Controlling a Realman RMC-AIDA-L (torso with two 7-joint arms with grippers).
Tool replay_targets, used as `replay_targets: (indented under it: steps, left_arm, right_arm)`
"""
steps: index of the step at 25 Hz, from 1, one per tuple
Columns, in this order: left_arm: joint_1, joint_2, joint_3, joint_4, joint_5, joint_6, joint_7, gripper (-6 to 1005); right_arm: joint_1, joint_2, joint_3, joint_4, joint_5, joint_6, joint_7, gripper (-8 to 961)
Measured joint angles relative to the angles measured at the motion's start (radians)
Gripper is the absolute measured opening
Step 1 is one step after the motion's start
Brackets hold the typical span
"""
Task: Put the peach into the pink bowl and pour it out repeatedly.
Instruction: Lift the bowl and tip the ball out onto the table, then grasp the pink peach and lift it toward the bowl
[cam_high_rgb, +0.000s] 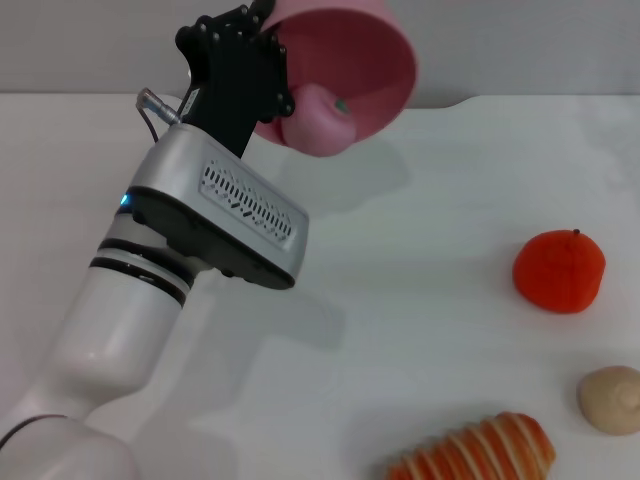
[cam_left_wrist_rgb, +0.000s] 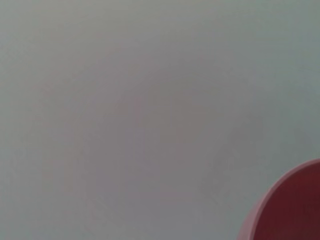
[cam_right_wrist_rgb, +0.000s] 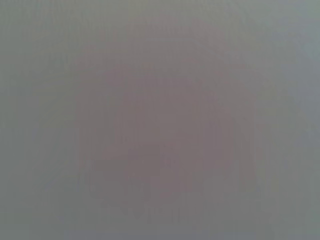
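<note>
**Tipping the peach out**

On the near desk (cam_high_rgb: 430, 330) lie a striped loaf (cam_high_rgb: 475, 452), a beige ball (cam_high_rgb: 611, 399) and, just beyond, an orange fruit (cam_high_rgb: 559, 271), all well right of the work. Our left arm rises from near left, wrist bent, its left gripper (cam_high_rgb: 262, 92) clamped on the pink bowl (cam_high_rgb: 350, 70) raised at far centre. We should roll slowly: the peach (cam_high_rgb: 322, 121) sits at the lowered lip. Our right gripper is unseen.

The left arm (cam_high_rgb: 110, 320) was glossy white with black rings, a grey vented wrist housing (cam_high_rgb: 225, 205), and a black gripper mount (cam_high_rgb: 240, 75).
</note>
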Motion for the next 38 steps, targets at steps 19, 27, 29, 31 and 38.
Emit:
replay_targets:
  steps: [19, 27, 29, 31, 38]
  left_arm:
    - [0.009, 0.0, 0.06, 0.007, 0.011, -0.063, 0.006, 39]
    - [-0.003, -0.001, -0.172, 0.097, -0.045, 0.269, -0.134, 39]
    - [-0.019, 0.0, -0.304, 0.143, -0.124, 0.475, -0.15, 39]
    - [-0.047, 0.001, -0.44, 0.161, -0.203, 0.675, -0.157, 40]
    - [-0.254, 0.013, -0.993, -0.015, -0.239, 1.384, -0.296, 40]
  right_arm:
    - [-0.002, 0.004, -0.001, 0.001, -0.001, -0.022, 0.013, 628]
    - [0.003, 0.001, -0.02, -0.024, -0.066, -0.021, 0.041, 627]
    - [-0.001, 0.001, -0.02, -0.05, -0.126, -0.019, 0.099, 627]
    - [-0.006, -0.004, -0.019, -0.095, -0.219, -0.018, 0.201, 627]
    - [-0.027, -0.033, 0.008, -0.543, -0.935, -0.088, 0.814, 627]
